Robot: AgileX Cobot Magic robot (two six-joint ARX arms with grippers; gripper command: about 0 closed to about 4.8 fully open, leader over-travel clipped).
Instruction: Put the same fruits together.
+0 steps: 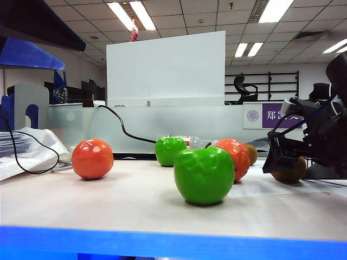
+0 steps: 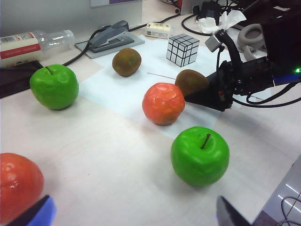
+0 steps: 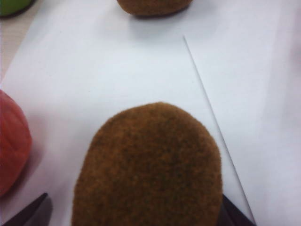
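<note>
1. Progress looks slight: none of the three pairs sits together yet, so all the sorting is left, though the right arm seems to have begun on the kiwis.
2. Nearest in the exterior view stands a shiny green apple (image 1: 204,175), smooth, dimpled plastic with a short stem, well apart from its twin.
3. Just behind it and to the right sits a glossy orange-red fruit (image 1: 236,157), round with a lumpy, faceted skin; the other orange-red fruit (image 1: 92,158) rests alone far to the left on the pale table (image 1: 135,200).
4. The left gripper (image 2: 129,214) hangs above the table's near side with its jaws spread wide and empty; one orange-red fruit lies close by its blue finger.
5. The right gripper (image 1: 284,160) is low at the right, jaws wide on either side of a fuzzy brown kiwi (image 3: 150,169), an egg-shaped, felt-like fruit lying on a white paper sheet (image 3: 117,70). Whether the fingers touch it cannot be told, since that view is very close; they do not appear closed on it.
6. Farther back lie the second kiwi (image 2: 126,61) on the same paper and the second green apple (image 1: 169,150), both apart from their mates.
7. To the right of them is a silver mirror cube (image 2: 182,49), hard and square-faced.
</note>
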